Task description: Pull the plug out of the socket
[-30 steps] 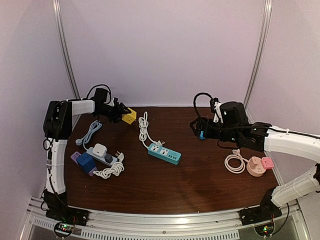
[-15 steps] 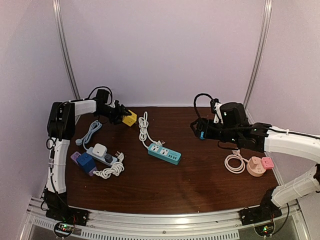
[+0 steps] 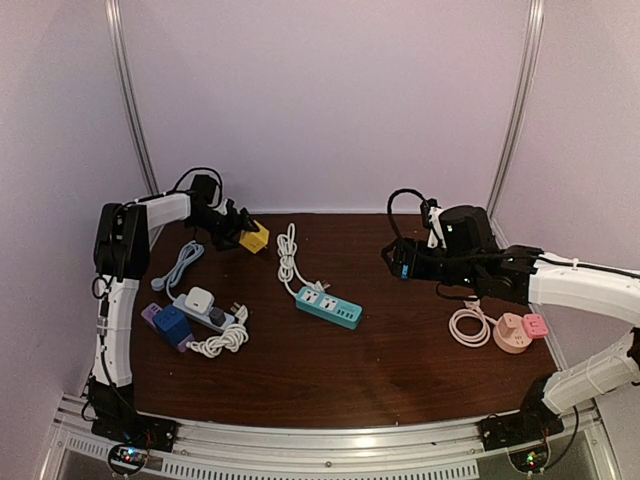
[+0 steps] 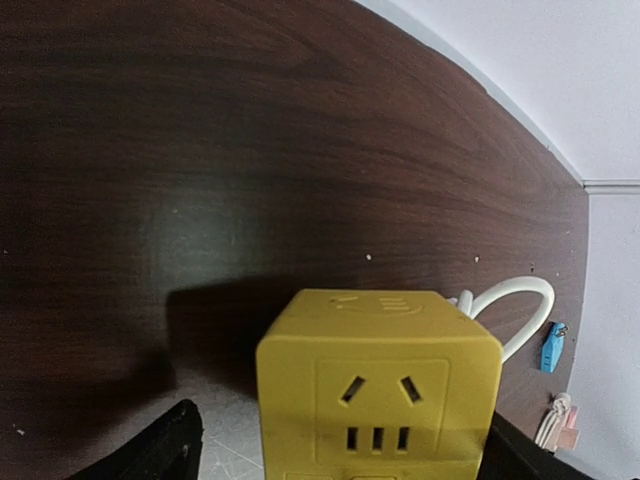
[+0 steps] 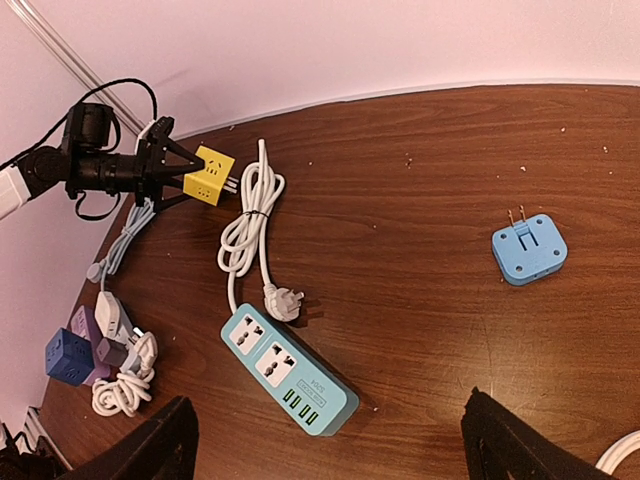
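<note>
Two arms over a counter of plugs and sockets

At the back left of the dark wooden counter (image 3: 400,370), a yellow socket cube (image 4: 380,395) sits between the fingers (image 4: 180,445) of the left pincer (image 4: 342,430). The jaws stand wide. One finger is clearly apart from the cube and the other is just beside its edge, so nothing is clamped. The side of the cube facing the wrist camera shows empty slots, with no plug in it. Whether the cube rests fully on the counter cannot be told.

The right pincer (image 5: 327,420) hangs spread wide and empty over the right half. A loose blue plug (image 5: 529,248) lies pins-up on the counter beyond it.

Near the front left, a white plug (image 3: 200,298) is seated in a pale power strip (image 3: 186,303). This looks like a pair not yet separated.

By their looks, all of these are hard, smooth plastic: light, stiff, not fragile and somewhat slippery. The white plug is probably best taken by two flat opposite sides, close to the seam, and drawn straight out. The strip is light, so it would likely lift with the plug unless the other pincer holds it down.
</note>
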